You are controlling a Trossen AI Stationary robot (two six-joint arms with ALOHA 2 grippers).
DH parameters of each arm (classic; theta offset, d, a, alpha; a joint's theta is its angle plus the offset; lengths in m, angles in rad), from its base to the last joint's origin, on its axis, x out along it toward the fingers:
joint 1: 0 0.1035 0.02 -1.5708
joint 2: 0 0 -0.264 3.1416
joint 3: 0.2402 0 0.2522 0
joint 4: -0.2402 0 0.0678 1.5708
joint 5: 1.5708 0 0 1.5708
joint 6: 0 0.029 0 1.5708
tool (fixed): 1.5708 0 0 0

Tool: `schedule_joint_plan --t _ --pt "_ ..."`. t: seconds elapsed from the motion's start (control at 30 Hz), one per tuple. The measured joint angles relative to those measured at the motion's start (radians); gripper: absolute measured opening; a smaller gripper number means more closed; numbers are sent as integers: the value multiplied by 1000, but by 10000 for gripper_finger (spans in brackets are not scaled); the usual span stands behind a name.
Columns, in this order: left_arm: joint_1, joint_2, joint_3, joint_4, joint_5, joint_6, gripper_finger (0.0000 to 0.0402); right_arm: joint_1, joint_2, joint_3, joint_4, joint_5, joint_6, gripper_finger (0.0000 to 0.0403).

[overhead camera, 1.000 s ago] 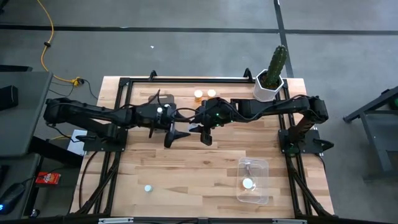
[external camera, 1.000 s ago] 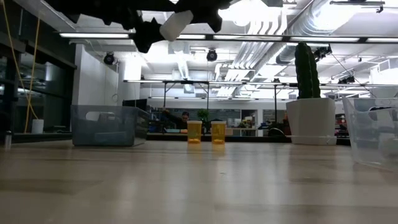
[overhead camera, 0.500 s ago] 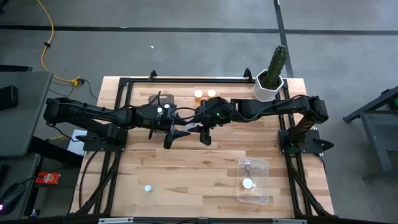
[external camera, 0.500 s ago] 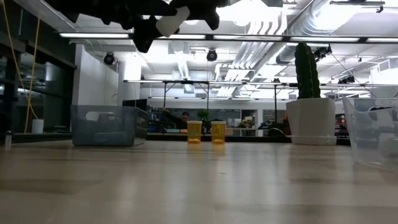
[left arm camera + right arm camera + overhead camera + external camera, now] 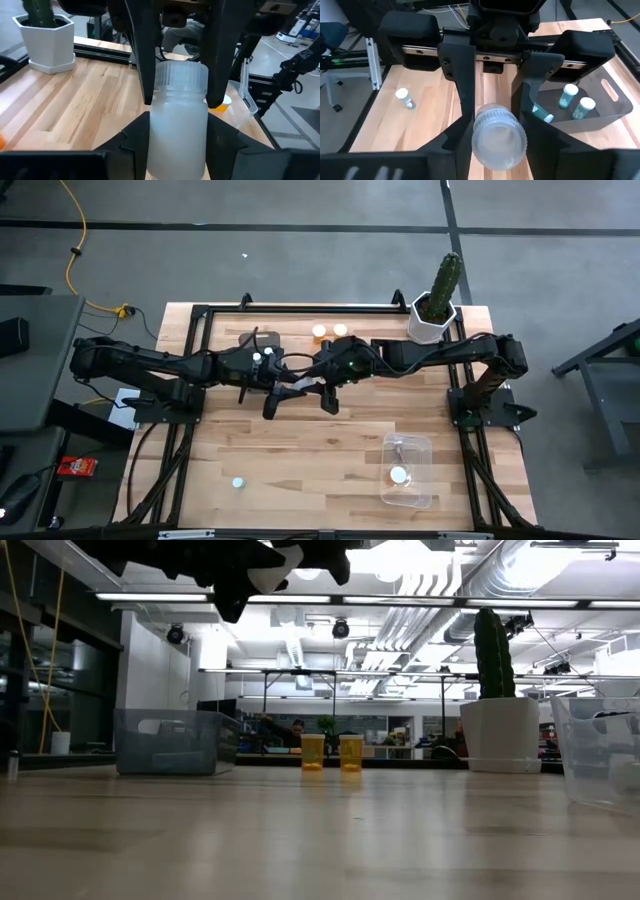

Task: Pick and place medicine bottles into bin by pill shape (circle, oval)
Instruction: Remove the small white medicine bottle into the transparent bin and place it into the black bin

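Colours and patterns, as seen:
- Held medicine bottle [image 5: 178, 125]: frosted pale white, ribbed translucent cap.
- Two bottles at the table's far edge [image 5: 331, 752]: translucent orange; caps white from above.
- Bottles in the grey bin [image 5: 576, 105]: teal with white caps.
- Grey bin [image 5: 175, 741]: smoky, see-through.
- Clear bin [image 5: 408, 471]: colourless.
- Cactus [image 5: 493, 652]: dark green; pot [image 5: 500, 734] white.
- Table [image 5: 300, 450]: light wood planks, streaked grain.
- Left gripper [image 5: 499, 107], right gripper [image 5: 181, 97]: black.
- Floor cable [image 5: 72, 240]: yellow.
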Motion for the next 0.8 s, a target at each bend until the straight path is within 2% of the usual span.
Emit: schedule_joint_plan --t 0.13,0.23,0.33,0.57,0.67,0.8 --pt "22 -38 0 -91 -20 -1 127 -2 -20 0 3 71 1 196" --pt "45 -103 -1 -205 -51 19 127 -4 -58 0 0 185 -29 244" --pt "70 -200 -1 -355 -108 40 127 -15 -95 0 -32 277 -53 275" --pt "116 -409 -6 -716 -326 -50 127 -48 -154 1 -149 362 -32 286" --pt "136 -433 -52 -788 -324 -115 127 -56 -158 1 -191 364 -2 286" --pt "157 -397 -150 -724 -266 -218 127 -61 -153 1 -217 364 8 287"
